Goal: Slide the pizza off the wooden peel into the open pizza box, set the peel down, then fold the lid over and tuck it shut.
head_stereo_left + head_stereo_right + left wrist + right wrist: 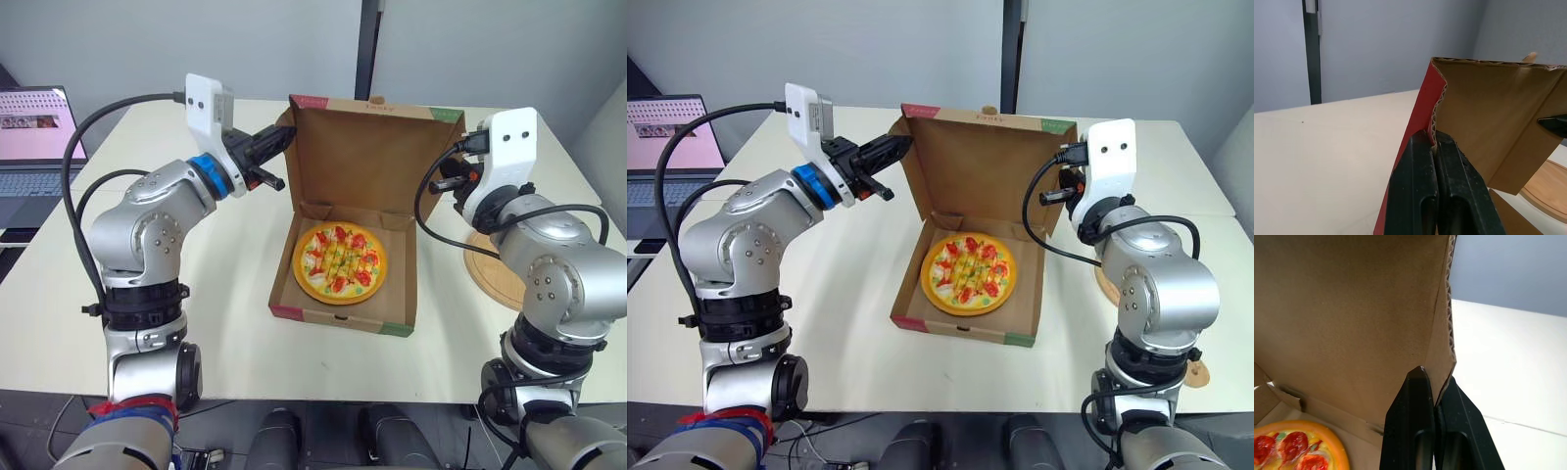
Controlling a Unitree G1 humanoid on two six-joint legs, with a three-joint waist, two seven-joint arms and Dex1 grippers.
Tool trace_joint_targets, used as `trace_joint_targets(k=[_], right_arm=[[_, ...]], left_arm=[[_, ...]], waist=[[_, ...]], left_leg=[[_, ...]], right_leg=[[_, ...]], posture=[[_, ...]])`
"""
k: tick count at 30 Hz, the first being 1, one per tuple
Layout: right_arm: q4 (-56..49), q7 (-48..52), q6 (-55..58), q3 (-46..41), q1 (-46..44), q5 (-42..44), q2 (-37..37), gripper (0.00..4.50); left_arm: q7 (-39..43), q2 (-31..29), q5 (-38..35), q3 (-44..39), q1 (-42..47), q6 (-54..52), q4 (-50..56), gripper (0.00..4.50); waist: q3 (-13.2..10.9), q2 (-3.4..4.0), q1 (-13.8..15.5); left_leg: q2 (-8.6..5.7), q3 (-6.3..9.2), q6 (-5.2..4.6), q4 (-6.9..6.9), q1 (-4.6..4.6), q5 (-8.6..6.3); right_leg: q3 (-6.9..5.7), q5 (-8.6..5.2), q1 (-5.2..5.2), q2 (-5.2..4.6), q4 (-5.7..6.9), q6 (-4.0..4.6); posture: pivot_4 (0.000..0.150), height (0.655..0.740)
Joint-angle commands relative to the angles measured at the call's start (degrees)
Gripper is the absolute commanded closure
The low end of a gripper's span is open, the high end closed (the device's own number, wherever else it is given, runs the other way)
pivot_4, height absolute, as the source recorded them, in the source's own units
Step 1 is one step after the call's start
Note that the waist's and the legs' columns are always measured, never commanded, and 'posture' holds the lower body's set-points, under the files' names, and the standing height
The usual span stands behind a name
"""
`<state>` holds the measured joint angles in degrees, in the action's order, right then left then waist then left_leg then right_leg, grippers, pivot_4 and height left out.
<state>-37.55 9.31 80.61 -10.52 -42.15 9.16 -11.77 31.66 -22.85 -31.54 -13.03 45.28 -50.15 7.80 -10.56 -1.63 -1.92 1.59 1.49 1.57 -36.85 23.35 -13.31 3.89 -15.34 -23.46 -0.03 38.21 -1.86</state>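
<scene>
Left hand (1434,139) and right hand (1435,382) pinch opposite edges of the raised lid (362,157); pizza (340,262) lies below, seemingly between them

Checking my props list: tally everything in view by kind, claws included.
pizza: 1
pizza box: 1
wooden peel: 1
laptop: 1
claws: 2, the left claw and the right claw
Total: 6

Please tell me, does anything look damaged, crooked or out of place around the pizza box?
Nothing serious. The pizza lies flat inside the box, and the peel rests on the table. Only the edge of the lid flap looks slightly buckled where the left pincer pinches it.
</scene>
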Motion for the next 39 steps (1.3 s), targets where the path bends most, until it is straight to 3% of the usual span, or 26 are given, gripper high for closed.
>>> trace_joint_targets(k=[1, 11, 30, 39], right_arm=[[-5.3, 0.5, 1.4, 2.4, -1.1, 3.5, 4.1, 4.48], [-8.0, -3.8, 2.0, 4.3, 4.6, 2.3, 14.1, 4.48], [-14.8, -1.2, 6.5, 5.2, 9.0, 4.6, 15.7, 4.48], [-18.6, -0.7, 5.2, 8.5, 16.2, 4.8, 17.2, 4.48]], left_arm=[[-0.6, 2.5, -4.2, 2.0, 0.0, -2.1, 5.1, 4.50], [-3.8, 4.7, -6.3, 0.9, -4.0, -4.4, 10.1, 4.50], [-5.5, 0.4, -20.3, -7.0, -9.9, -13.1, 18.8, 4.50], [-7.6, -1.1, -25.0, -8.8, -18.6, -12.0, 23.3, 4.50]], waist=[[0.0, 0.00, 0.0], [0.1, -0.02, -0.4], [0.1, -0.02, -1.3], [0.1, -0.12, -1.3]], left_leg=[[0.00, 0.01, 0.00, 0.00, 0.00, 0.00], [-0.02, -0.01, 0.02, -0.01, -0.04, 0.01], [0.00, -0.01, 0.02, 0.00, -0.07, 0.01], [0.05, -0.03, 0.02, 0.06, -0.26, 0.01]], right_leg=[[-0.01, 0.00, 0.00, 0.00, 0.00, 0.00], [-0.01, 0.00, 0.01, 0.01, 0.00, 0.00], [0.00, -0.01, 0.03, 0.07, -0.04, -0.01], [0.03, -0.03, 0.19, 0.07, -0.11, -0.01]], posture=[[0.150, 0.7306], [0.150, 0.7306], [0.150, 0.7306], [0.150, 0.7306]])
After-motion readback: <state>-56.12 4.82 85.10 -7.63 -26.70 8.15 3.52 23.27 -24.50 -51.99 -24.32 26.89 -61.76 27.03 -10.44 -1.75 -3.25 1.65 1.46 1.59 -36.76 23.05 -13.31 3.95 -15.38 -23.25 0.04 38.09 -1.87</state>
